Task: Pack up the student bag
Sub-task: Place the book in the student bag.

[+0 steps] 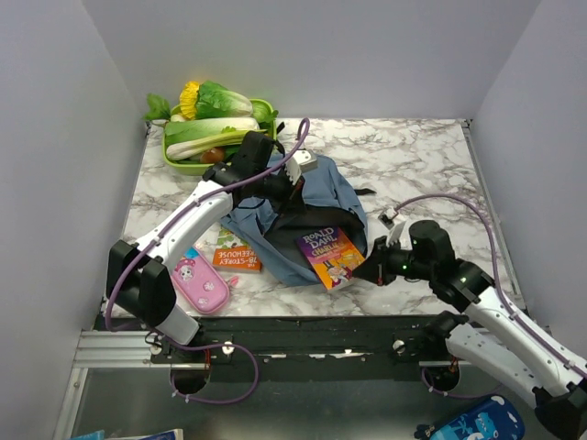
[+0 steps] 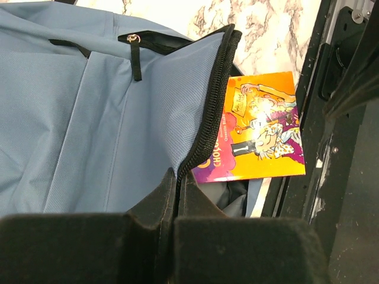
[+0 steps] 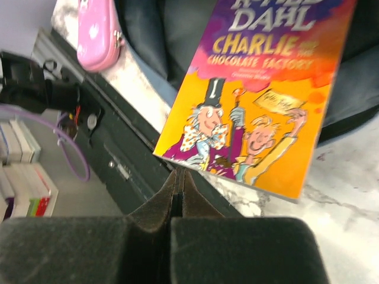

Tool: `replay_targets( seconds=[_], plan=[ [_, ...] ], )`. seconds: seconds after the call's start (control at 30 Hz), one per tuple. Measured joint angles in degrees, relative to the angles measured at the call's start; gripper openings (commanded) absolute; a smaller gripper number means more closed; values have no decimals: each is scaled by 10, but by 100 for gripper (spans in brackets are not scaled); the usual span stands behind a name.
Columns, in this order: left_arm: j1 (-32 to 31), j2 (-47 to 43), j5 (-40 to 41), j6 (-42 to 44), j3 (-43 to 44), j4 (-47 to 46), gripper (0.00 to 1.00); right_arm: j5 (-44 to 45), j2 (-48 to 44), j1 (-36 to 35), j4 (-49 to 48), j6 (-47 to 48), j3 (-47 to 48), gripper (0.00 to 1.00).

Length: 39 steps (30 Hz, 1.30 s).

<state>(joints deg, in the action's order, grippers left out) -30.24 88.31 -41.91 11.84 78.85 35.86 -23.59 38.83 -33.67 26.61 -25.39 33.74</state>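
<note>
The student bag (image 1: 323, 194), a dusty-blue fabric backpack, lies in the middle of the marble table with its mouth toward the near edge. My left gripper (image 1: 295, 174) is shut on the bag's black zipper edge (image 2: 204, 118) and holds the flap up. A purple and orange Roald Dahl book (image 1: 330, 257) lies partly inside the opening, its lower end sticking out. My right gripper (image 1: 369, 271) is shut, with its tips (image 3: 178, 171) right at the book's (image 3: 260, 100) near edge. Nothing shows between the right fingers.
A pink pencil case (image 1: 202, 282) and an orange book (image 1: 237, 257) lie left of the bag near the front edge. A green basket (image 1: 183, 167) of vegetables stands at the back left. The black rail (image 1: 303, 335) runs along the table's near edge. A blue printed pouch (image 1: 477, 423) lies below the table.
</note>
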Motion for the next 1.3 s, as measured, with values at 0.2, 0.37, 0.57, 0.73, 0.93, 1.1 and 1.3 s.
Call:
replay_targets(
  seconds=[0.2,0.37,0.57,0.73,0.93,1.1,1.3],
  plan=[
    [0,9,7,0,14,5,0,-14,68,-76,0,0,-3,1],
    [0,14,12,4,21,9,0,-15,76,-96,8,0,-3,1],
    [0,17,14,6,28,16,0,-4,118,-104,11,-1,-3,1],
    [0,17,14,6,35,23,0,61,197,-113,-27,-12,-9,1],
    [0,17,9,12,44,37,0,156,237,-114,-154,-17,-16,1],
    [-6,18,0,26,52,55,0,188,297,-118,-258,-16,-7,4],
    [-14,19,-9,42,52,72,0,241,324,-137,-322,-28,-3,35]
  ],
)
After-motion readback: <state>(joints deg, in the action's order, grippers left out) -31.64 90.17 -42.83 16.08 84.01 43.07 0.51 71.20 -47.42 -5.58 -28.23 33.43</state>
